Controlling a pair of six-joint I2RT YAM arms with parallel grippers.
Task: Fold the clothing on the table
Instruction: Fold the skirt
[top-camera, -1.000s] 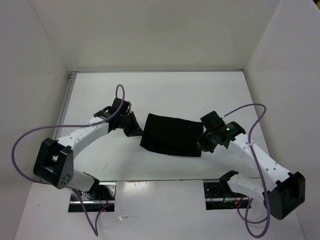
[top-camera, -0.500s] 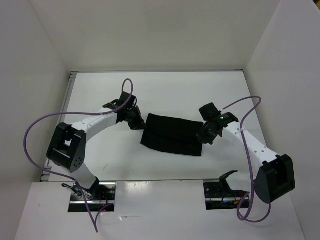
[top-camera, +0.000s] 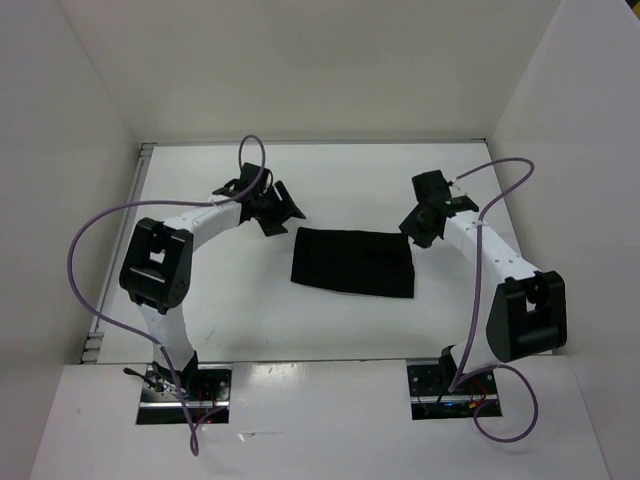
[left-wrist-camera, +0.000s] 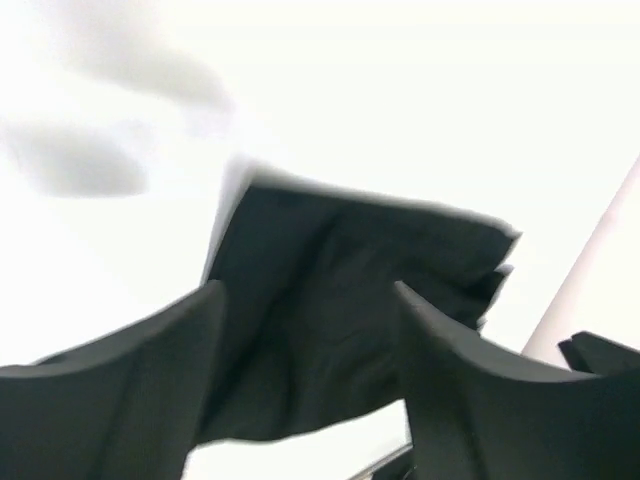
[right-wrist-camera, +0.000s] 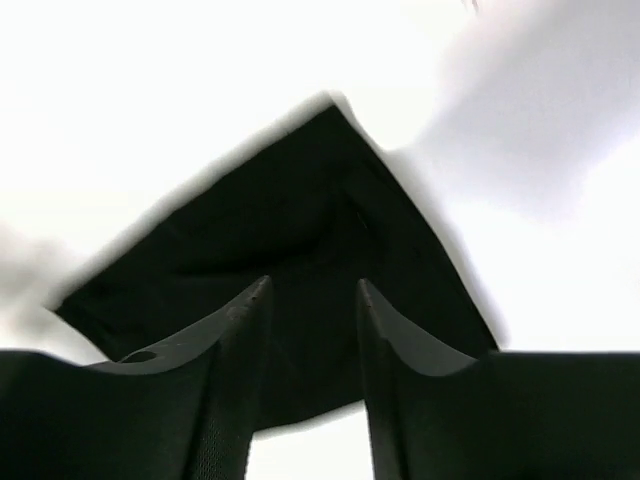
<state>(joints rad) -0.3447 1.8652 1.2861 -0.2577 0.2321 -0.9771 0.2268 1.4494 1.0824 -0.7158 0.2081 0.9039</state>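
The clothing (top-camera: 353, 262) is a plain black cloth lying flat as a folded rectangle in the middle of the white table (top-camera: 250, 325). My left gripper (top-camera: 285, 214) stands open just off the cloth's far left corner and holds nothing. Off the far right corner my right gripper (top-camera: 416, 228) is open and empty too. In the left wrist view the clothing (left-wrist-camera: 350, 290) lies below and beyond the spread gripper (left-wrist-camera: 308, 290). The right wrist view looks down on the clothing (right-wrist-camera: 290, 210) past its gripper (right-wrist-camera: 313, 282), with nothing between the fingers (right-wrist-camera: 235, 330).
White walls enclose the table on three sides, with its metal rim (top-camera: 141, 190) along the left edge. Purple cables (top-camera: 95, 235) loop off both arms. Both arm bases sit at the near edge.
Both grippers have opened and let go of the cloth's ends, then drawn back toward the far side. The cloth has dropped flat as a narrower, neater rectangle.
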